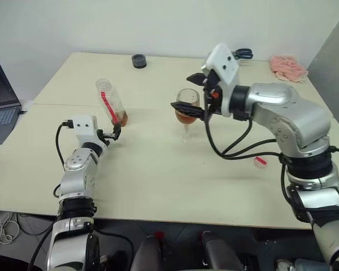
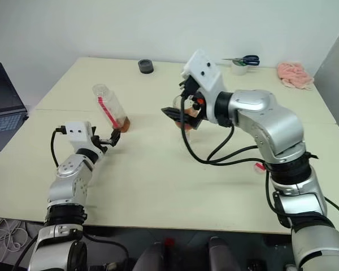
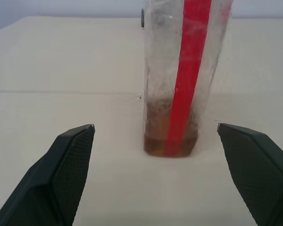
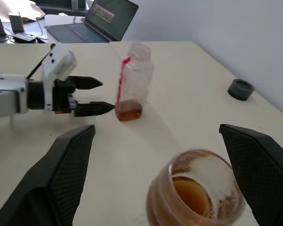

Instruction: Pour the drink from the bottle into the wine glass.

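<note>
The bottle (image 1: 112,102) stands uncapped on the surface (image 1: 158,169), with a red strip down its side and a little amber drink (image 3: 170,141) left in its base. The left hand (image 1: 114,134) sits at the bottle's 6 o'clock in the left eye view, fingers spread wide and released; the left wrist view shows the bottle standing free between and beyond the two fingers (image 3: 70,160), touching neither.

The glass (image 1: 187,110) stands at the bottle's 3 o'clock, well apart from it, with amber drink in its bowl. The right hand (image 1: 193,93) is up around the bowl, its fingers wide open, one on either side; the right wrist view shows the glass between them, gripped by neither.

A small red cap (image 1: 261,161) lies on the surface at the glass's 4 o'clock. A dark round lid (image 1: 139,60) sits at the far edge, at the bottle's 1 o'clock. Scissors (image 1: 243,53) and a pink cloth (image 1: 288,66) lie at the far right corner, and a laptop (image 1: 0,104) sits off the left side.
</note>
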You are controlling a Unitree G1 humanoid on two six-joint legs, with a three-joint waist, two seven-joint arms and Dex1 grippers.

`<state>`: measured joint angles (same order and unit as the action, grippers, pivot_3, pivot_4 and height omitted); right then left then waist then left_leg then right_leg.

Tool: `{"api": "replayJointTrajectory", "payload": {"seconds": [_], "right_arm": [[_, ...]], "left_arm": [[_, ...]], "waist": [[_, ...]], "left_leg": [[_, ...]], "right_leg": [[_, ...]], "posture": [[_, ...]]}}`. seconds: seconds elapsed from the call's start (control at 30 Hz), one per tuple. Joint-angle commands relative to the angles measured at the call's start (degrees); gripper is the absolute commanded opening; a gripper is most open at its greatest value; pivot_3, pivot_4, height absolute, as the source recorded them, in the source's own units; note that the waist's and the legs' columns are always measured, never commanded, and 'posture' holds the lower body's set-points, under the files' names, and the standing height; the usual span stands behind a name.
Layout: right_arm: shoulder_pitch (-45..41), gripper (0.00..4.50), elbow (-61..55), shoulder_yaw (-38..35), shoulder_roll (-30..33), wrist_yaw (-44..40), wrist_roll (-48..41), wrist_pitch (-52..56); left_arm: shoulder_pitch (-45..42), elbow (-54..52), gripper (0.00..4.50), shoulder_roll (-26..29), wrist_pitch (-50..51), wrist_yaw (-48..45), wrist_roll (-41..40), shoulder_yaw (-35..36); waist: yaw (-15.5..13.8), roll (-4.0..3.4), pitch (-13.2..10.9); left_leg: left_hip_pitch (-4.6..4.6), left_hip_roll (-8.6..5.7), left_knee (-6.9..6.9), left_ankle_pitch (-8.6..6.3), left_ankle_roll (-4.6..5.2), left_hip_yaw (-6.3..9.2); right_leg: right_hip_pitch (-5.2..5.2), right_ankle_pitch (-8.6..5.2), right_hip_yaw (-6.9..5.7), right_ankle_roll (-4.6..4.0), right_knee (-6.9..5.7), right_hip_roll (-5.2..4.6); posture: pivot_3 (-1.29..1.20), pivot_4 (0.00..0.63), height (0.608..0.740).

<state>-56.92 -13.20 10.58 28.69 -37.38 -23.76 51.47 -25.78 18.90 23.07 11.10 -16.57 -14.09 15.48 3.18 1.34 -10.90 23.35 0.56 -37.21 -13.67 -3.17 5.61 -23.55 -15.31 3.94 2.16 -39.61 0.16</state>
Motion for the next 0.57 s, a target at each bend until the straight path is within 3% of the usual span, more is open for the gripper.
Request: {"api": "replayJointTrajectory", "payload": {"seconds": [0.03,0.2,0.3,0.57], "right_arm": [[1.6,4.50,-0.9,-5.5,3.8,-3.4,-1.3,-2.8],[9.5,4.50,-1.6,-15.8,9.5,-10.8,-7.5,-6.3],[15.5,4.50,-4.4,-21.0,13.4,-15.9,-13.1,-4.9],[20.6,4.50,-4.5,-20.7,15.0,-15.7,-14.2,-6.2]], "left_arm": [[5.1,-13.0,4.47,2.1,5.5,-4.8,-4.7,0.5],[13.6,-29.5,4.47,5.7,12.2,-14.2,-15.3,2.5],[12.2,-35.3,4.47,9.1,18.2,-16.0,-22.9,5.4],[6.1,-36.8,4.47,22.8,27.8,-24.0,-31.0,7.5]], "waist": [[0.0,0.00,0.0],[-0.2,0.00,0.0],[-0.7,0.00,0.0],[0.1,-0.03,0.0]], "left_leg": [[0.00,0.00,0.01,0.00,0.00,-0.03],[-0.01,0.07,0.14,0.00,0.00,-0.05],[-0.07,0.02,0.13,0.00,0.00,-0.03],[-0.43,0.15,0.28,-0.01,0.01,-0.30]], "right_leg": [[0.00,0.00,0.00,0.00,0.04,0.00],[0.08,0.00,0.01,0.00,0.22,-0.11],[0.20,0.00,-0.03,0.01,0.28,-0.08],[0.42,-0.01,0.15,0.00,0.49,0.20]], "posture": [[0.00,0.150,0.740],[0.00,0.150,0.740],[0.00,0.150,0.740],[0.00,0.150,0.740]]}}
